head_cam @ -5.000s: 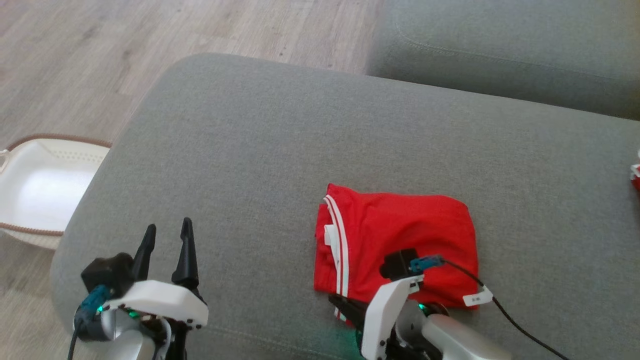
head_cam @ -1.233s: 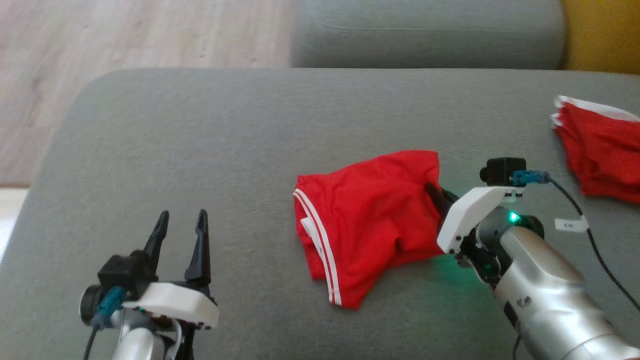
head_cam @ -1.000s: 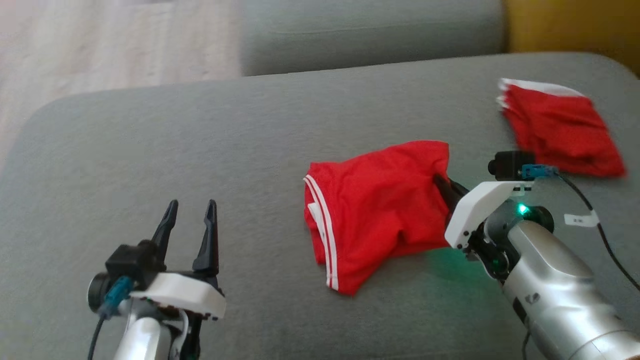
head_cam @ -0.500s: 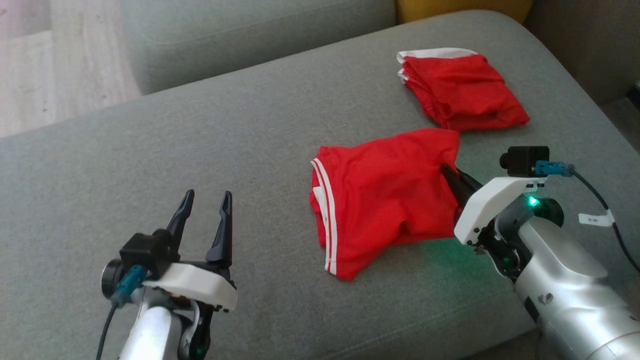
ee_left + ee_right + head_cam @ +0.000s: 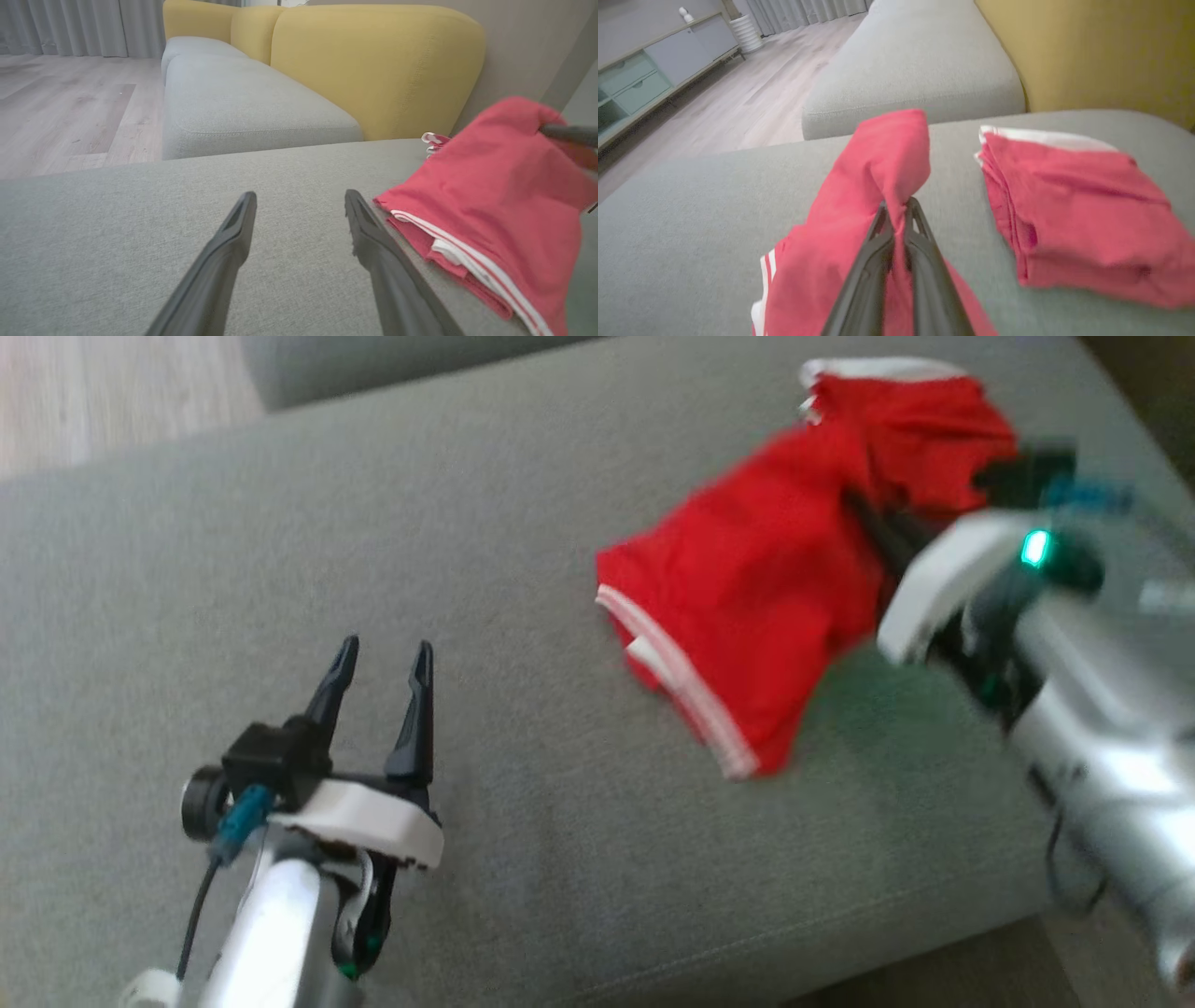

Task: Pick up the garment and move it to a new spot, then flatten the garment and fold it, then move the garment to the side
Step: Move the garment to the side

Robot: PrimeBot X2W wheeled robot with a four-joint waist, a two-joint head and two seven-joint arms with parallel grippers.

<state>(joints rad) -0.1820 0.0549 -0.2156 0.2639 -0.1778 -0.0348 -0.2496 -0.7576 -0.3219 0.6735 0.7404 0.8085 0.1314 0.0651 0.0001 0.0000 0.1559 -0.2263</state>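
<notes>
The grey sofa seat [image 5: 523, 523] spans the head view. At upper right, the red shorts [image 5: 756, 607] hang from the right gripper [image 5: 896, 210], whose fingers are pinched on the cloth, just beside a folded red garment [image 5: 1073, 210]. At lower left, the left gripper [image 5: 385, 649] hovers with its fingers spread, holding nothing.

Motion blur smears the right side of the head view: the right gripper [image 5: 864, 513], the right wrist camera [image 5: 1027, 467] and the garment [image 5: 756, 607] pinched in it have soft edges, and the fingertips are lost in red cloth. The second red garment [image 5: 920, 411], far right, is partly covered by the garment and that camera. In the right wrist view the garment's near end runs off the bottom edge.
</notes>
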